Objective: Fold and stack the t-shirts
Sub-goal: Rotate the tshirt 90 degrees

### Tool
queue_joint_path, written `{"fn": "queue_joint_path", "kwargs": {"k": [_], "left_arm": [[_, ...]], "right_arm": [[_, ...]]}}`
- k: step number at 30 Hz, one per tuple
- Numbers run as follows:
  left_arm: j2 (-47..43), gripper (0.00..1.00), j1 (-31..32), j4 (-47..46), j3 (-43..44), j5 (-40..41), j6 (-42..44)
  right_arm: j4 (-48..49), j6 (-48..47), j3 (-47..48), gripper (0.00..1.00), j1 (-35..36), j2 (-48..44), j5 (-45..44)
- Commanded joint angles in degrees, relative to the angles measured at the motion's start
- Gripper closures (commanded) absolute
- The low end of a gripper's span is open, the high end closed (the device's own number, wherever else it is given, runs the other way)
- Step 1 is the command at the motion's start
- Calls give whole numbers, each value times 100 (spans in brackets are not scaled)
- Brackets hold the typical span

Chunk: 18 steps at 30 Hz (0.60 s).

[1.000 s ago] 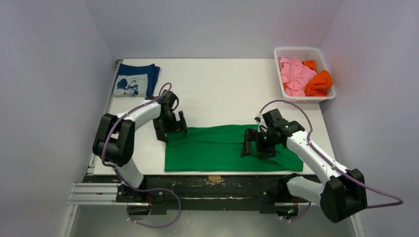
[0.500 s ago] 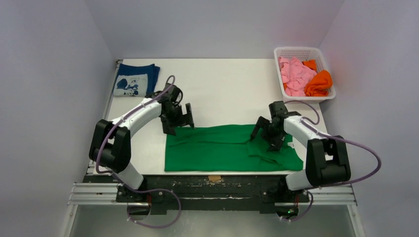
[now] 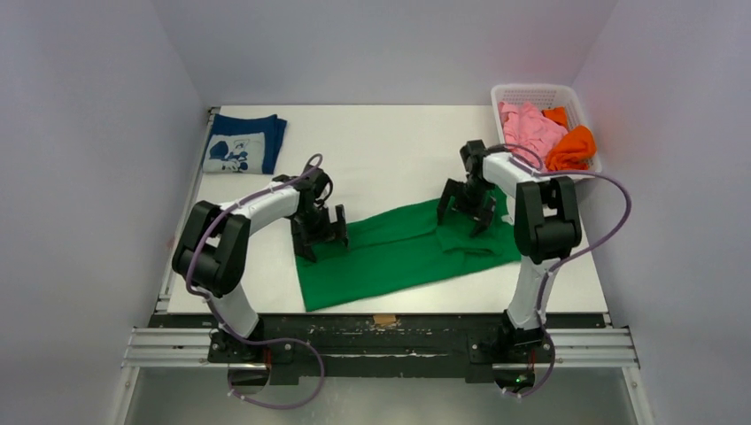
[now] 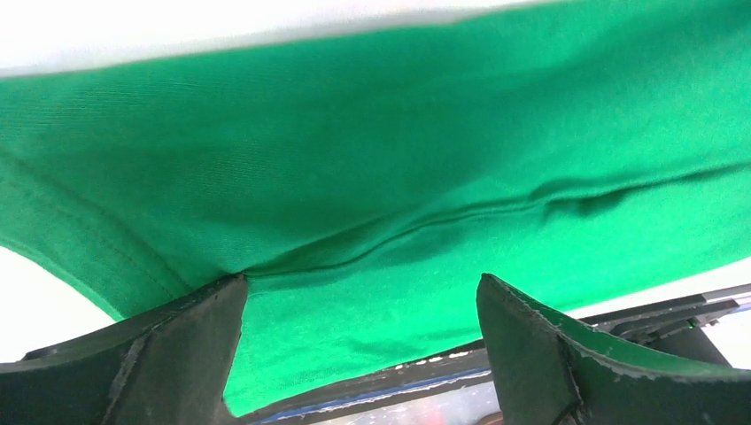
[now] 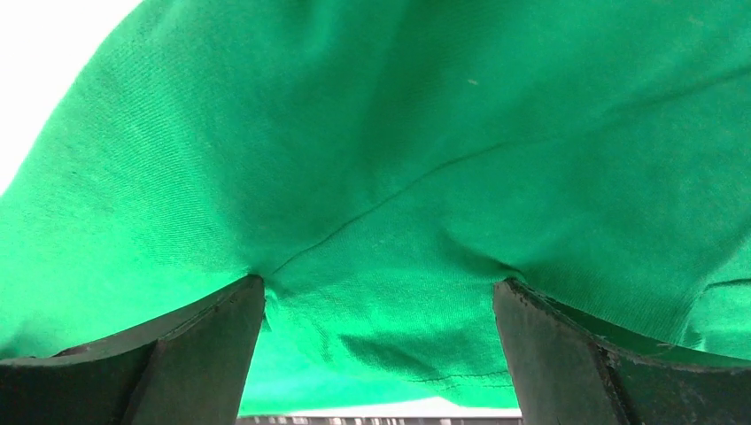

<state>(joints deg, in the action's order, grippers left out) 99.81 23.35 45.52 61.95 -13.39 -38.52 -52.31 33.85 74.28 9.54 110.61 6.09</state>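
Top external view has the navy t-shirt (image 3: 239,146) folded at the far left corner of the bench (image 3: 390,142), the green t-shirt (image 3: 403,252) lying slantwise near the front as a long, half-folded band, and pink shirts (image 3: 527,133) and orange shirts (image 3: 574,146) heaped in the white basket (image 3: 531,91), so most of the work looks left. Left pincer (image 3: 321,232) and right pincer (image 3: 467,208) stand wide over the green cloth, gripping nothing. Bench is plain white, boxed by pale grey walls.
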Motion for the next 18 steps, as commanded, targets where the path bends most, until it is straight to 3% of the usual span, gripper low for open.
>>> {"fn": "queue_joint_path", "kwargs": {"k": [1,7,13,15,18], "left_arm": [[40,0,2,-121,-566,-11,-194],[-207,0,198,-720,-942,-680,-786],[-8,0,884,-1148,-708,-957,-1326],[123,0,1132,-1192,-542,-949,-1470],[240,0,1480,-1026,-316,-714,-1656]], "right_arm": [[1984,-781,1498,3,159,1148,-468],[1926,-941,3611,3,376,2641,47],[2249,-1157,5961,2,713,4065,545],[2470,-1059,6430,2,794,4367,753],[3170,-1001,6399,2,931,4412,845]]}}
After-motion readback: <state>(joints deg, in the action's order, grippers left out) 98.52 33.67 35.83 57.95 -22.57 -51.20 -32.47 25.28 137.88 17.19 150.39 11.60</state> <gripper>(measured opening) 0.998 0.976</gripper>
